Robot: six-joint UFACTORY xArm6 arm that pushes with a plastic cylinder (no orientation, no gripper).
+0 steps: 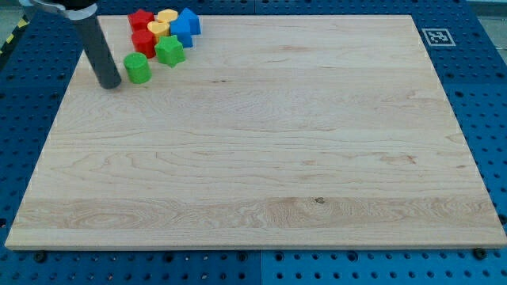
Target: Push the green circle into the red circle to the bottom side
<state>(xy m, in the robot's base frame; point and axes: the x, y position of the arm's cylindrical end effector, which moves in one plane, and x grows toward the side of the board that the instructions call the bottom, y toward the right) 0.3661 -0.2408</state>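
The green circle (137, 68) stands near the board's top left, apart from the cluster above it. The red circle (143, 41) sits just up and right of it, in a tight cluster with a red block (141, 20), a green star (169, 51), two yellow blocks (159, 30) (166, 16) and blue blocks (188, 23). My tip (111, 84) rests on the board just left of the green circle and slightly below it, with a small gap between them.
The wooden board (261, 158) lies on a blue perforated table. A black-and-white marker tag (435, 36) sits at the board's top right corner. The board's left edge is close to my tip.
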